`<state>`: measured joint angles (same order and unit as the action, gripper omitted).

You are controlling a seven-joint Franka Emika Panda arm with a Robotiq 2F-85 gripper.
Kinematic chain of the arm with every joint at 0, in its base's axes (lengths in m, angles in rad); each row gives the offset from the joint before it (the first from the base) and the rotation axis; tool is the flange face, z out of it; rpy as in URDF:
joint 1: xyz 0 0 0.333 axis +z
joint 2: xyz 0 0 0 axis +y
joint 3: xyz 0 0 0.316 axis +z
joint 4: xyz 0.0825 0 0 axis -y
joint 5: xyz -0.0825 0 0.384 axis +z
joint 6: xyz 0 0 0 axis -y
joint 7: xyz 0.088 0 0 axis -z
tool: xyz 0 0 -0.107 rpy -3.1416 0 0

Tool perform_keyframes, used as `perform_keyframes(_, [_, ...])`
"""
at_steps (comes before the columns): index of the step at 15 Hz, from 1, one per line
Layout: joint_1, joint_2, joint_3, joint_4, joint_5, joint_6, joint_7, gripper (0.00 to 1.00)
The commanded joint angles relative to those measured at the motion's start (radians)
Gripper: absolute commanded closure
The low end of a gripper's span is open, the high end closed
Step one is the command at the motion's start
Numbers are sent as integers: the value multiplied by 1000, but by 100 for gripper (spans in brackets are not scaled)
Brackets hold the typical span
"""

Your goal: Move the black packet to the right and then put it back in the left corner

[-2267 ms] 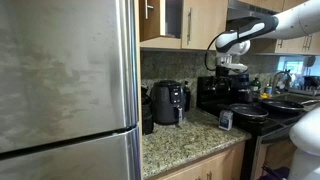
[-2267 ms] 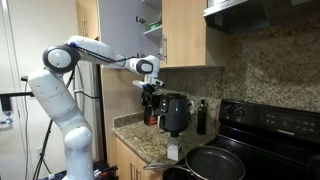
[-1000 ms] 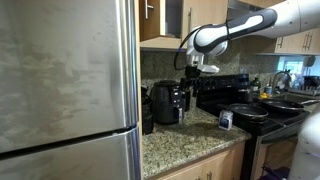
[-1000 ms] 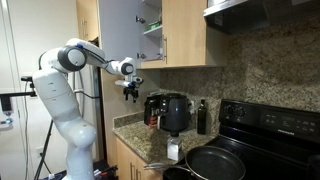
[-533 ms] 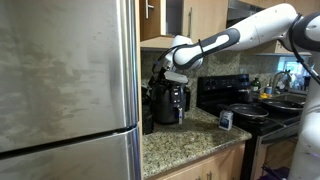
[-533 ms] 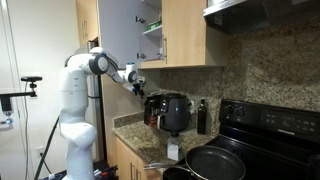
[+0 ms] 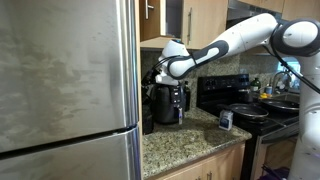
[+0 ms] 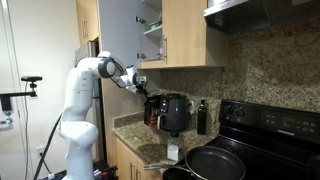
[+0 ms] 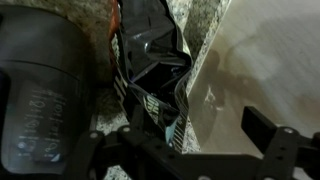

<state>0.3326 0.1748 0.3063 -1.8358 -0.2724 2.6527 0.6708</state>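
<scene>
Wrist view: black packet (image 9: pixel 150 60) long axis approx vertical, beside air fryer (image 9: pixel 40 90)

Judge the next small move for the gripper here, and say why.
Probably line the gripper up and lower it, fingers kept open, around the black packet. In the wrist view the packet stands upright off to the left finger's side of the open gripper, in the narrow gap between the air fryer and a pale panel. It is not yet gripped, so a vertical approach looks safest.

Between fryer (image 9: pixel 45 95) and fridge (image 9: pixel 265 60) seemingly stands black packet (image 9: pixel 150 60).
</scene>
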Motion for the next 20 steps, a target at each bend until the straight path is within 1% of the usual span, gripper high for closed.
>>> perform_keyframes(1, [65, 157, -65, 155, -212, 91, 156, 0])
perform_keyframes(2, [88, 181, -91, 186, -276, 86, 213, 0])
perform_keyframes(4, [129, 218, -137, 244, -369, 58, 315, 0])
perform_keyframes(6, [155, 252, -166, 290, -427, 56, 378, 0])
perform_keyframes(7, [161, 265, -170, 307, -436, 50, 391, 0])
perform_keyframes(8, [173, 274, -182, 325, -454, 45, 413, 4])
perform_keyframes(9, [186, 279, -195, 337, -473, 31, 435, 26])
perform_keyframes(11, [210, 284, -217, 360, -506, -26, 466, 32])
perform_keyframes(14, [236, 282, -230, 382, -525, -132, 501, 52])
perform_keyframes(16, [230, 286, -204, 392, -469, -190, 490, 66])
perform_keyframes(17, [124, 158, -199, 228, -395, -131, 400, 73])
perform_keyframes(18, [87, 144, -164, 205, -281, -126, 341, 80])
perform_keyframes(19, [11, 130, -100, 180, -190, -104, 272, 88])
perform_keyframes(20, [-57, 121, -51, 165, -96, -93, 196, 94])
